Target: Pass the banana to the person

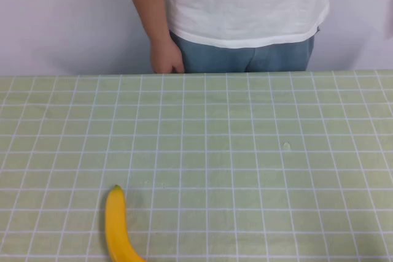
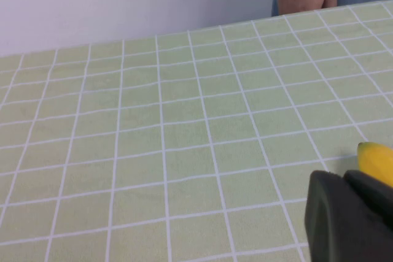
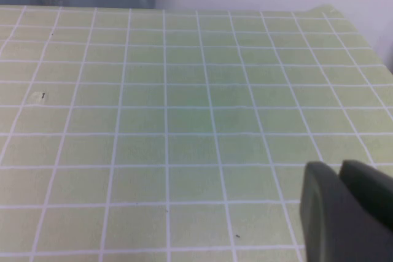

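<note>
While the banana (image 1: 118, 225) is lying flat on the green checked tablecloth (image 1: 245, 151) at the near left, its lower end is running off the table's near edge in the high view, and its upper tip is pointing toward the far side. Nothing is touching it. From the left wrist view, the left gripper (image 2: 350, 219) is showing only as a dark housing just beside the banana's tip (image 2: 377, 161), on the robot's side of it; whether its fingers are spread or closed, I cannot tell. Moving rightward, the cloth is lying open across the middle, with only a small pale speck (image 1: 286, 145) right of centre. The right gripper (image 3: 347, 213) is appearing likewise as a dark housing over the cloth near the table's right edge, and I cannot tell its finger spacing either. Neither gripper is showing in the high view. Beyond the far edge, the person (image 1: 245, 10) is standing in a white T-shirt and jeans, one hand (image 1: 166, 58) hanging just behind that edge, well apart from the banana.
</note>
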Robot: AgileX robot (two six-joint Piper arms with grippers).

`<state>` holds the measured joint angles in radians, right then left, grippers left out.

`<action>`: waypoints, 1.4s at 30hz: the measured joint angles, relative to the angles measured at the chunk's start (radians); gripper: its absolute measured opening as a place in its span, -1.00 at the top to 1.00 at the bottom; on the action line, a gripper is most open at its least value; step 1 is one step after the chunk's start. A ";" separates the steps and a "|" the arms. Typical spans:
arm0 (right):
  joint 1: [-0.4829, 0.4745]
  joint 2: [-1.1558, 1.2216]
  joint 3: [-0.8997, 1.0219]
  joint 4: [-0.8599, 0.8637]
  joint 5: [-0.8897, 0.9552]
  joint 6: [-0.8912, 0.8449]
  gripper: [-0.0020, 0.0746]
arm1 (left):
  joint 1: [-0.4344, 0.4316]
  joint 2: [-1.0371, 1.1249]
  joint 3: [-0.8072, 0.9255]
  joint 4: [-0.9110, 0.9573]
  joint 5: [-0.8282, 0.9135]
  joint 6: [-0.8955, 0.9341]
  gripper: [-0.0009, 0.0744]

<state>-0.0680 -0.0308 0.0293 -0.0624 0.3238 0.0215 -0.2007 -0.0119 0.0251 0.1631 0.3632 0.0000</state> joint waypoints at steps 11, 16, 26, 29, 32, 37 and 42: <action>0.000 0.000 0.000 0.000 0.000 0.000 0.97 | 0.000 0.000 0.000 0.000 0.000 -0.015 0.99; 0.000 0.000 0.000 0.000 0.000 0.000 0.97 | 0.000 0.000 0.002 0.000 -0.037 -0.032 0.99; 0.000 0.000 0.000 0.000 0.000 0.000 0.97 | 0.000 0.000 0.001 0.000 -0.254 -0.108 0.99; 0.000 0.000 0.000 0.000 0.000 0.000 0.97 | 0.000 0.000 0.001 0.002 -0.258 -0.111 0.99; 0.000 0.000 0.000 0.000 0.000 0.000 0.97 | 0.000 0.000 0.001 0.002 -0.260 -0.111 0.99; 0.000 0.000 0.000 0.000 0.000 0.000 0.97 | 0.000 0.000 0.001 0.002 -0.304 -0.111 0.99; 0.000 0.000 0.000 0.000 0.000 0.000 0.97 | 0.000 0.000 0.001 0.006 -0.554 -0.129 0.99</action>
<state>-0.0680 -0.0308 0.0293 -0.0624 0.3238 0.0215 -0.2007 -0.0119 0.0264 0.1692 -0.1905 -0.1289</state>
